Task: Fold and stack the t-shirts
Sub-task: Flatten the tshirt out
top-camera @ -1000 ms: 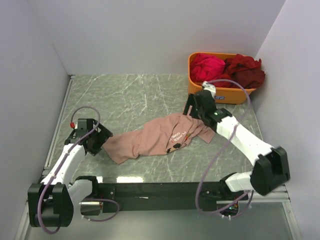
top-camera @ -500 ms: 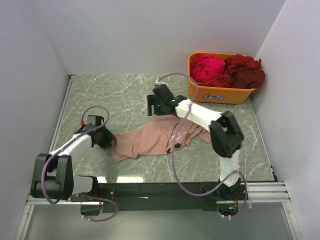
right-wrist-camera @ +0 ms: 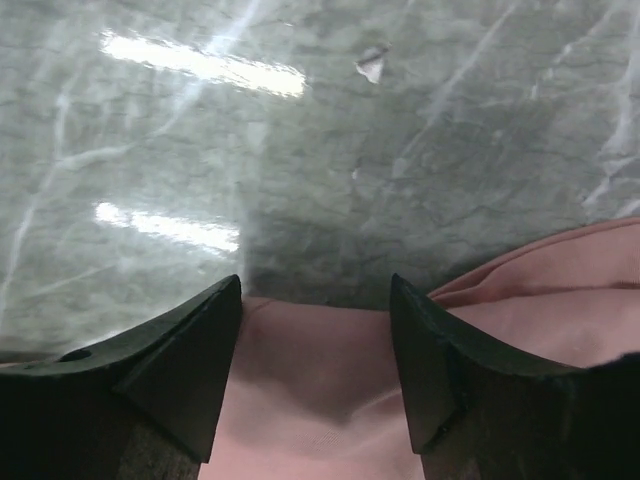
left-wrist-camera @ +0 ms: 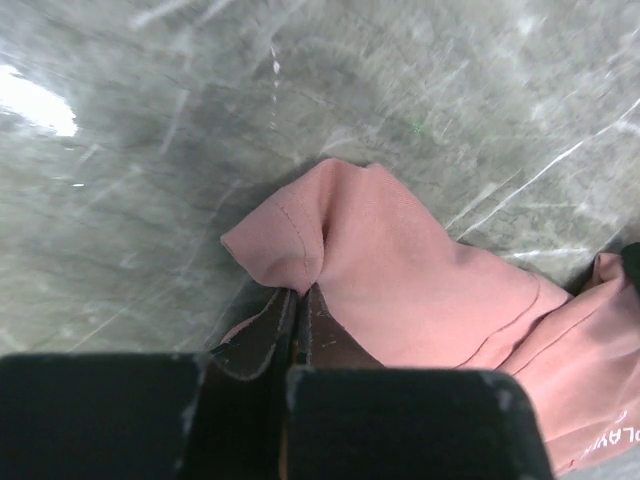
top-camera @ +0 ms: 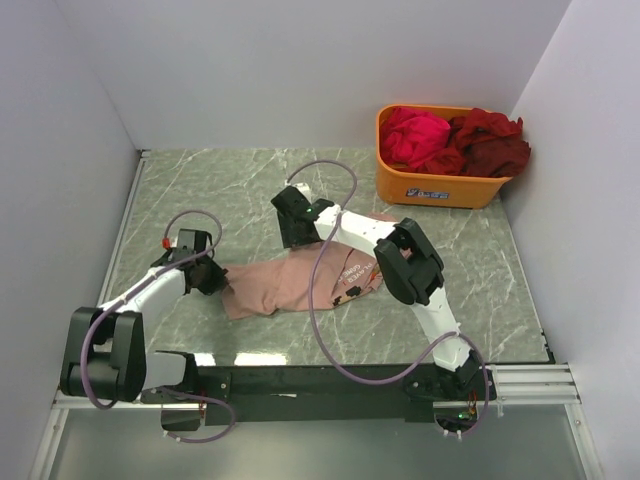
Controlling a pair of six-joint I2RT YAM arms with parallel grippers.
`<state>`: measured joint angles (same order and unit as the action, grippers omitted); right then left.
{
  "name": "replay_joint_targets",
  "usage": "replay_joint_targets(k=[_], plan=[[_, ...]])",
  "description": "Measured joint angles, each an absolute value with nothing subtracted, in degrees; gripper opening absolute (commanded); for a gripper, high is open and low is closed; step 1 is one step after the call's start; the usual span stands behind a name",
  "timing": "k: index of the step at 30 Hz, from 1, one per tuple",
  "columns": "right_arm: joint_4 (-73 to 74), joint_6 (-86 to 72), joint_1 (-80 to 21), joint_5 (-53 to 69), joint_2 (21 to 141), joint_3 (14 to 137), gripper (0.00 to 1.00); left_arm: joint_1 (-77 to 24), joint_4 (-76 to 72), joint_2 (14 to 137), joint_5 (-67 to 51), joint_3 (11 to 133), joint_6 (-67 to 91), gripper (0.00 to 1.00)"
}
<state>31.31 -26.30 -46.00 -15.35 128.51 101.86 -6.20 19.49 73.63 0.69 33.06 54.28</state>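
We have the left gripper (left-wrist-camera: 300, 305) pinched on the left end of the pink t-shirt (top-camera: 285, 283), which lies left-right, and the right gripper (right-wrist-camera: 315, 300) spread over its far edge.

**Bright light, glare on the polished table**

The top view is bright and sharp, with soft shadows on the glossy grey-green marble-patterned table (top-camera: 250, 190). In the left wrist view a white glare patch sits upper left. There the black two-finger left claw (left-wrist-camera: 298, 310) is blurred and the dusty salmon-pink cloth t-shirt (left-wrist-camera: 400, 270) sharp. In the right wrist view two glare streaks cross the table, and the black right claw (right-wrist-camera: 315, 300) is dark and soft-edged.
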Motion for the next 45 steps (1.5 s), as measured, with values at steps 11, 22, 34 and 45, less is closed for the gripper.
replay_joint_targets(k=[11, 22, 34, 45], plan=[[26.37, -28.36, -47.13, -20.23, 127.13, 96.29, 0.00, -6.24, 21.28, 71.02, 3.38, 33.04, 53.69, 0.01], [24.03, -23.86, -47.40, -26.46, 113.58, 92.33, 0.00, -6.48, 23.92, 60.20, 4.82, 34.85, 53.65, 0.01], [20.51, -20.34, -47.51, -30.79, 72.47, 83.00, 0.00, -6.59, 25.21, 38.54, 8.58, 52.82, 53.17, 0.01], [21.15, -15.90, -49.60, -7.94, 58.39, 96.27, 0.00, -6.70, 22.28, 31.66, 6.66, 83.18, 48.95, 0.01]])
